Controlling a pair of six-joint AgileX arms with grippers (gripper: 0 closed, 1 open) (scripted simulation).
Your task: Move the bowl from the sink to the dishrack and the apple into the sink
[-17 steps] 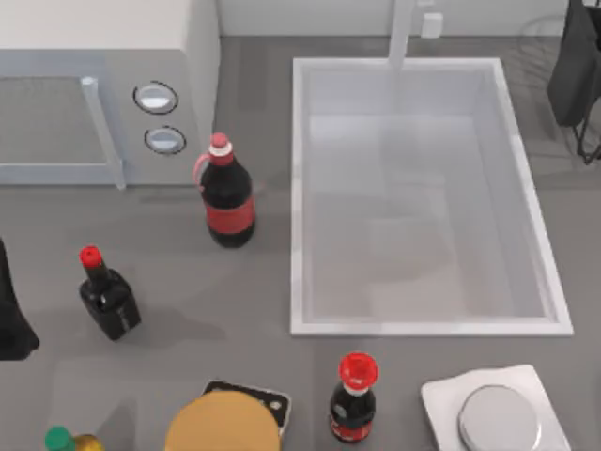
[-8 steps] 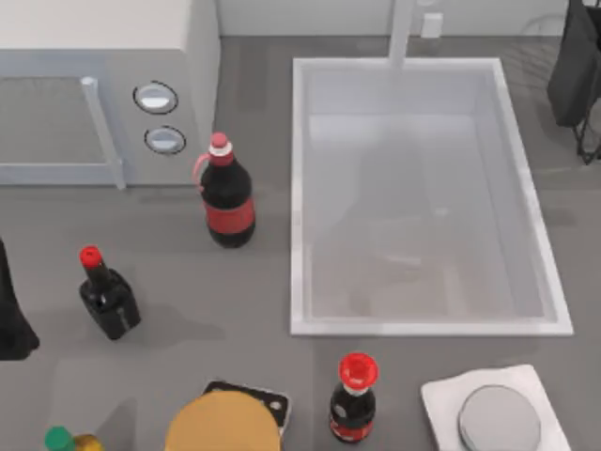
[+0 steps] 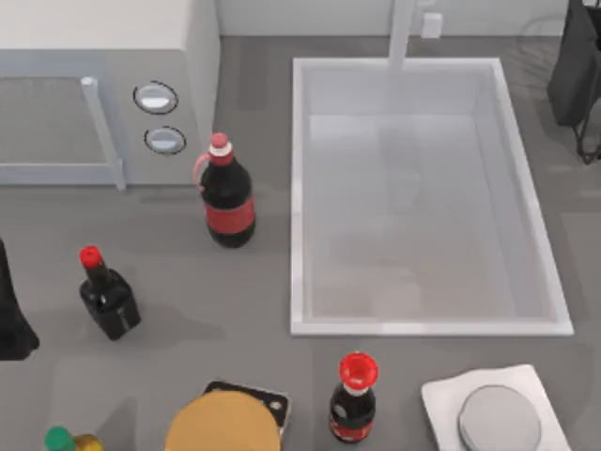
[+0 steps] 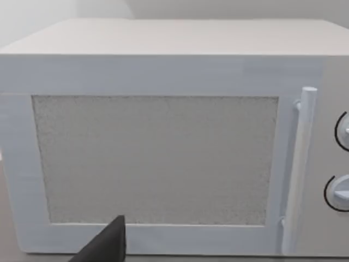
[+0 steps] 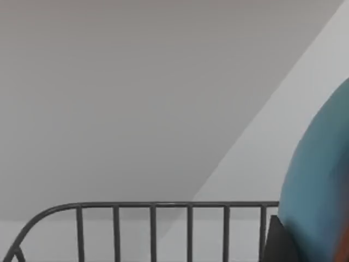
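Top view: the sink (image 3: pixel 299 188) lies right of centre, its white basin holding nothing, faucet post at 12 o'clock. My right arm (image 3: pixel 575 66) sits at 1 o'clock, above the dishrack (image 5: pixel 152 218), whose grey wire rail crosses my right wrist view. There the bowl (image 5: pixel 322 191) looms teal at the frame edge; whether my fingers grip it, I cannot tell. My left arm (image 3: pixel 14 310) is parked at 9 o'clock, facing the microwave (image 4: pixel 163 136).
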